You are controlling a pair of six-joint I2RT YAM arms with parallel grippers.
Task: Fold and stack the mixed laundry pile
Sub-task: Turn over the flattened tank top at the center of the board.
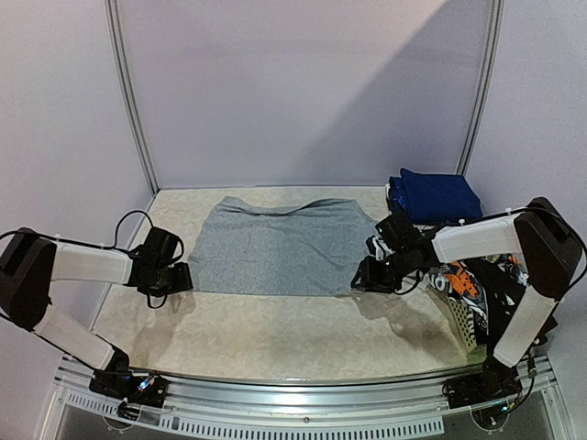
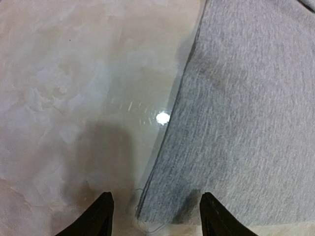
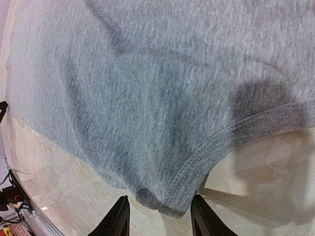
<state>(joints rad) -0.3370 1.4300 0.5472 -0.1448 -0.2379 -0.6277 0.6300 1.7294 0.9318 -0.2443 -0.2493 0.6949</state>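
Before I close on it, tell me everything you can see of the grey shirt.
The grey shirt is soft heathered knit with a stitched hem. It is spread flat and mostly smooth, with a few shallow wrinkles, across the middle of the table. Its near left corner, trailing a loose thread, lies between the open left fingers. Its near right corner, slightly bunched, sits between the right fingers, grip unclear.

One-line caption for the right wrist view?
Right end effector straddles a hemmed corner of the grey shirt over the marbled table.
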